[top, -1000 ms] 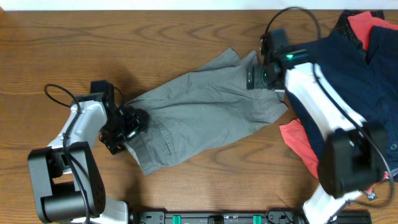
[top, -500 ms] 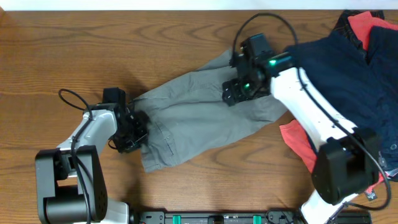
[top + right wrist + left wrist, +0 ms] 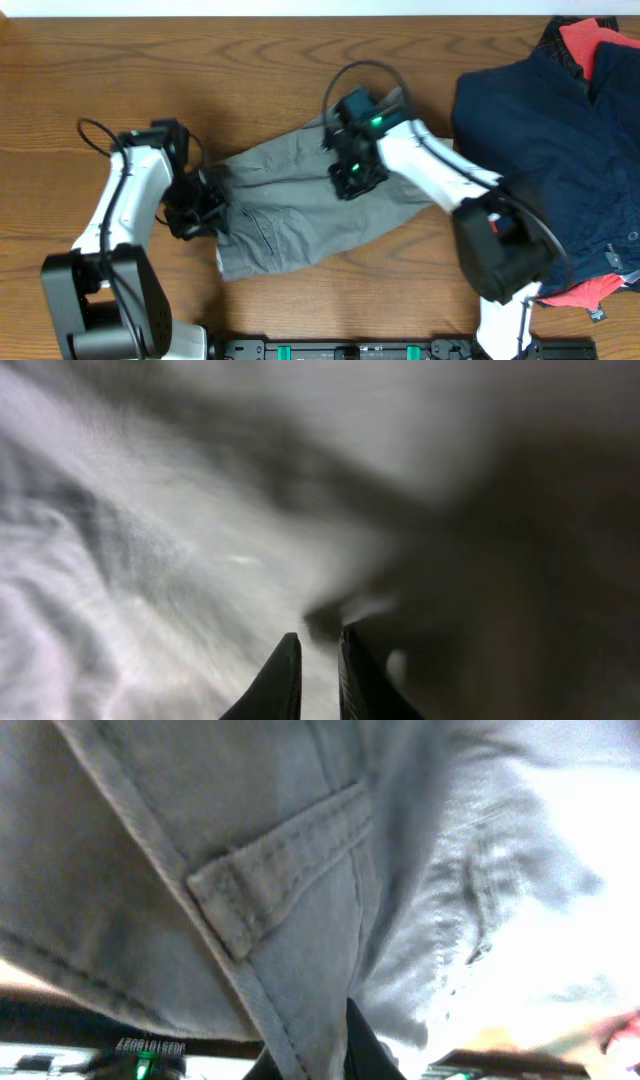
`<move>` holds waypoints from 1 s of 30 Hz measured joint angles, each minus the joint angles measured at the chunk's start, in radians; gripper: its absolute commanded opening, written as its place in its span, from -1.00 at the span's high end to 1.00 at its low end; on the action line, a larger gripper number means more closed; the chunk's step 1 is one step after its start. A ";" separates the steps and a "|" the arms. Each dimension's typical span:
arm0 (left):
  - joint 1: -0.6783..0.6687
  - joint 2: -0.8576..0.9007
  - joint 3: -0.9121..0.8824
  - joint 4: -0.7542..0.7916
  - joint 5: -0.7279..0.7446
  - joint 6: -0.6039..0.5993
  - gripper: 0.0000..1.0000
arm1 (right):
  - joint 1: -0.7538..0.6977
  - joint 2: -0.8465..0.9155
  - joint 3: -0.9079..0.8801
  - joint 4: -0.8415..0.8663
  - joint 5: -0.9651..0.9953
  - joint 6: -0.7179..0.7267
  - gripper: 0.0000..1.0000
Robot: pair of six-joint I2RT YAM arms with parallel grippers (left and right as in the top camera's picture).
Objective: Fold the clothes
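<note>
The clothes to fold are grey trousers (image 3: 285, 205), lying crumpled across the middle of the table. My left gripper (image 3: 203, 200) is shut on their waistband end at the left. In the left wrist view a belt loop and seam of the trousers (image 3: 270, 890) fill the frame, and the cloth runs down between my left gripper's (image 3: 325, 1048) dark fingers (image 3: 368, 1052). My right gripper (image 3: 350, 176) presses on the trousers' middle. The right wrist view is blurred: pale cloth (image 3: 150, 560) sits in the narrow gap of my right gripper (image 3: 320, 636), which is still slightly open.
A heap of navy garments (image 3: 540, 130) covers the table's right side, with red cloth at the top corner (image 3: 585, 40) and at the bottom (image 3: 590, 292). The right arm (image 3: 440, 180) stretches across the trousers' leg end. Bare wood (image 3: 200, 60) lies behind.
The right gripper moved left and nearer, from the trousers' far right end to their middle, and nearly closed. The left gripper closed on the waistband and rose a little. The trousers bunched shorter.
</note>
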 measured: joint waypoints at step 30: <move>-0.002 -0.248 0.216 -0.040 0.188 0.082 0.88 | -0.060 -0.004 0.199 -0.097 0.203 0.010 0.38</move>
